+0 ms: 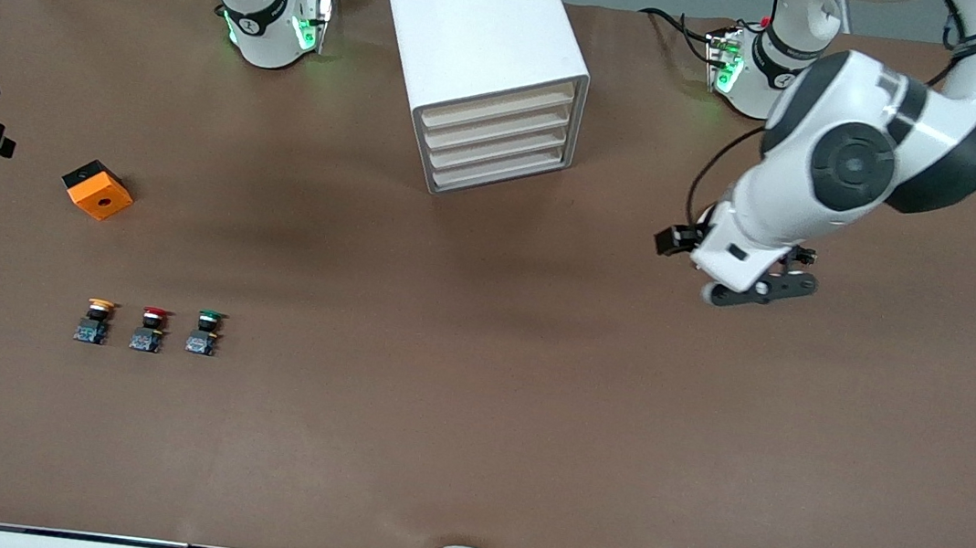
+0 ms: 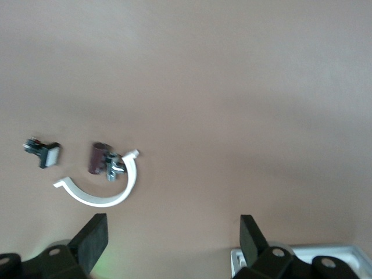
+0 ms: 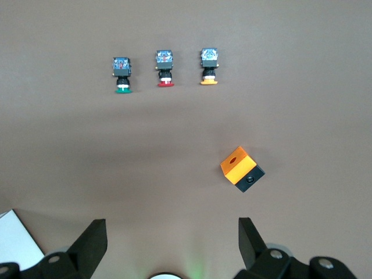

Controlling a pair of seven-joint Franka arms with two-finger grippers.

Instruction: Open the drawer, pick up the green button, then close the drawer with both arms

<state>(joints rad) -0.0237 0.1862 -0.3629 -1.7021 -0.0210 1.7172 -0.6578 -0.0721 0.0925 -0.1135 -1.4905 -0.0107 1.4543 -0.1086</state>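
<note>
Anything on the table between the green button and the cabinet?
Nothing: front view shows bare brown tabletop from the green button up to the cabinet.

Front camera high; wrist cameras face table (image 1: pixel 471 419).

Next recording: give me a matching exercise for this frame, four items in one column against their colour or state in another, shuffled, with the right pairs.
Items:
1. button
2. cabinet
3. box with a round hole
4. left gripper

Descriptions:
A. orange
B. open, over the table
C. green cap
D. all four drawers shut

Pairs: 1-C, 2-D, 3-A, 4-B
</note>
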